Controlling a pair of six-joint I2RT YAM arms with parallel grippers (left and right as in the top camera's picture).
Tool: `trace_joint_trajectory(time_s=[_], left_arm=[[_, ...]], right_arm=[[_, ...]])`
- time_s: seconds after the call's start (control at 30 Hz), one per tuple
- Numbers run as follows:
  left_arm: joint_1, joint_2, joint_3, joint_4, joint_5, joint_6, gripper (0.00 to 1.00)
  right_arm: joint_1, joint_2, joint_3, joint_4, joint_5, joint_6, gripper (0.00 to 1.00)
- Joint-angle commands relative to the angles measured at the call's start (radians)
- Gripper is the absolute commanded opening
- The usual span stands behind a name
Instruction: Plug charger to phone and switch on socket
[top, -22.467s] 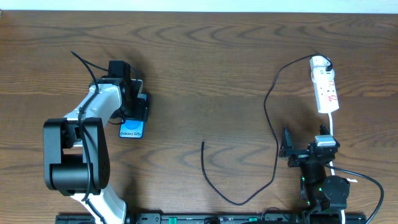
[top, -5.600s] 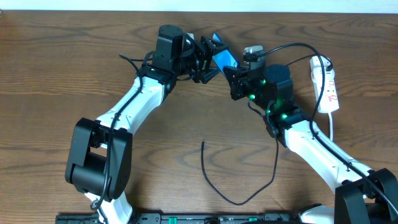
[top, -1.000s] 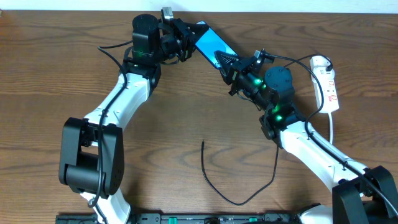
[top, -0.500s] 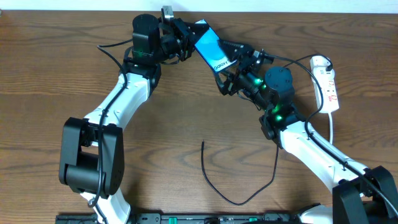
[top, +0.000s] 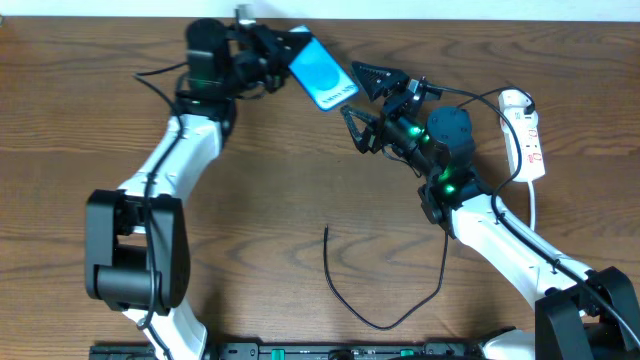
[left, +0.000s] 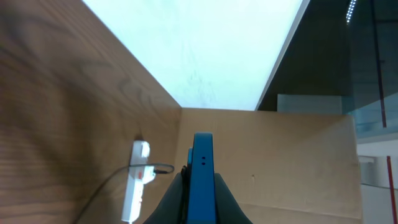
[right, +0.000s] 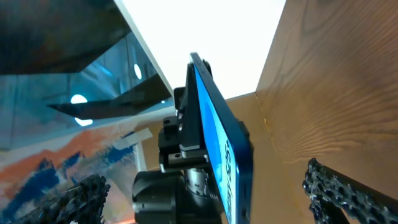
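Across a dark wood tabletop (top: 300, 170), pale wall along 12 o'clock. Just let go with the right pincer (top: 364, 98), fingers flung wide at 1 o'clock. Holding the phone (top: 322, 72) aloft at 12, clamped in the left pincer (top: 285, 52) alone and drawn back toward 11. Looks like handover done, freeing the right arm for the charger (top: 385, 322), slack at 6, well apart. Can't read the switches on the socket (top: 526, 140) at 3, nor find the phone's port.
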Motion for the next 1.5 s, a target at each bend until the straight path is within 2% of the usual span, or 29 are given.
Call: trace_joint_trajectory(time_s=[0.0, 0.13, 0.37, 0.57, 0.67, 0.9, 0.97, 1.1, 1.23, 1.47], left_arm=[[0.078, -0.005, 0.019, 0.01, 0.134, 0.079, 0.07], [0.156, -0.005, 0.019, 0.01, 0.265, 0.165, 0.07], [0.258, -0.005, 0.019, 0.01, 0.521, 0.369, 0.07], [0.282, -0.005, 0.019, 0.01, 0.654, 0.507, 0.07], [0.282, -0.005, 0.019, 0.01, 0.683, 0.548, 0.07], [0.291, -0.005, 0.019, 0.01, 0.691, 0.601, 0.07], [0.305, -0.005, 0.019, 0.01, 0.692, 0.619, 0.07], [0.338, -0.005, 0.019, 0.01, 0.692, 0.622, 0.07], [0.368, -0.005, 0.019, 0.002, 0.693, 0.622, 0.07], [0.38, -0.005, 0.019, 0.002, 0.72, 0.622, 0.07]], right_arm=[[-0.019, -0.005, 0.016, -0.002, -0.034, -0.092, 0.99], [-0.035, -0.005, 0.016, -0.003, -0.089, -0.188, 0.99], [-0.056, -0.005, 0.016, -0.003, -0.191, -0.474, 0.99], [-0.064, -0.005, 0.033, -0.065, -0.257, -0.573, 0.99], [-0.077, -0.005, 0.102, -0.225, -0.3, -0.662, 0.99], [-0.061, -0.005, 0.367, -0.774, -0.291, -0.98, 0.99], [-0.056, -0.005, 0.436, -0.972, -0.261, -1.095, 0.99], [-0.042, -0.005, 0.469, -1.218, -0.157, -1.248, 0.99], [-0.016, -0.005, 0.462, -1.317, -0.076, -1.279, 0.99], [0.033, -0.005, 0.454, -1.336, -0.006, -1.263, 0.99]])
